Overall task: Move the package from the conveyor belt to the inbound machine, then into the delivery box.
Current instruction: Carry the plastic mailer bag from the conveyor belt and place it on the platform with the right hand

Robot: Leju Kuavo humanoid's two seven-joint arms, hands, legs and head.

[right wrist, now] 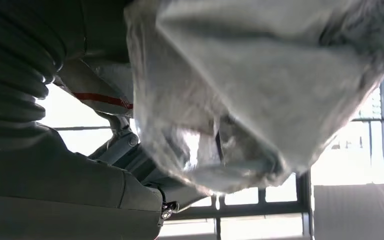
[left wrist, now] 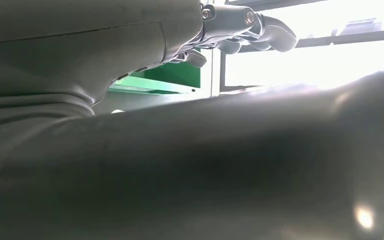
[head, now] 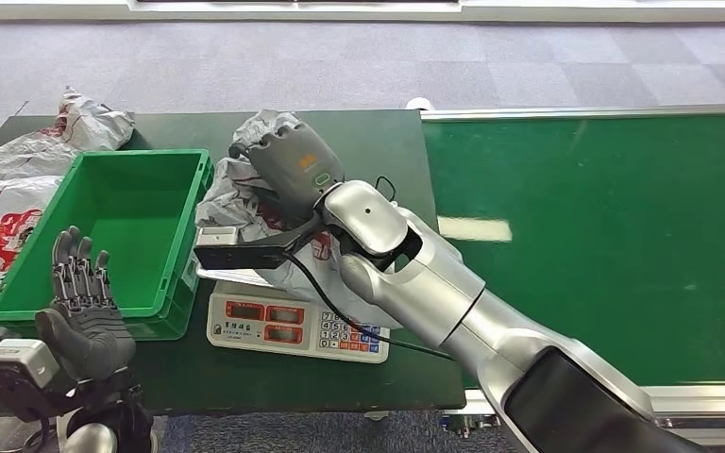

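1. The package (head: 245, 193), a crinkly grey-white plastic mailer, is seen bunched up under the right hand (head: 288, 160). The fingers (head: 262, 143) are curled down over its top, so it looks gripped.
2. In the right wrist view the same package (right wrist: 260, 85) is seen pressed right up against the right hand (right wrist: 40, 165). How far the fingers are wrapped around it can't really be made out there, since they are hidden by the bag.
3. Below those fingers, the lower part of the package is draped on the scale (head: 293, 326), a white one with red displays and a keypad. It is set on the dark green worktop (head: 378, 151).
4. Just beside the right fingers, on the left hand's side, a green delivery box (head: 184, 245) is parked on the worktop. The package is touching or nearly touching its wall.
5. The left hand (head: 80, 302) is held up near the closest corner of the delivery box, palm showing, fingers (head: 68, 250) straight and apart with nothing in them.
6. In the left wrist view the left hand (left wrist: 70, 60) is seen very close and blurry, with a bit of the green delivery box (left wrist: 175, 77) past its fingers (left wrist: 275, 35).
7. On the far side of the right fingers from the box, the green conveyor belt (head: 604, 236) is laid out beside the worktop.
8. Beyond the left fingers, a couple more bagged parcels (head: 19, 189) are piled at the worktop's edge, next to the delivery box.
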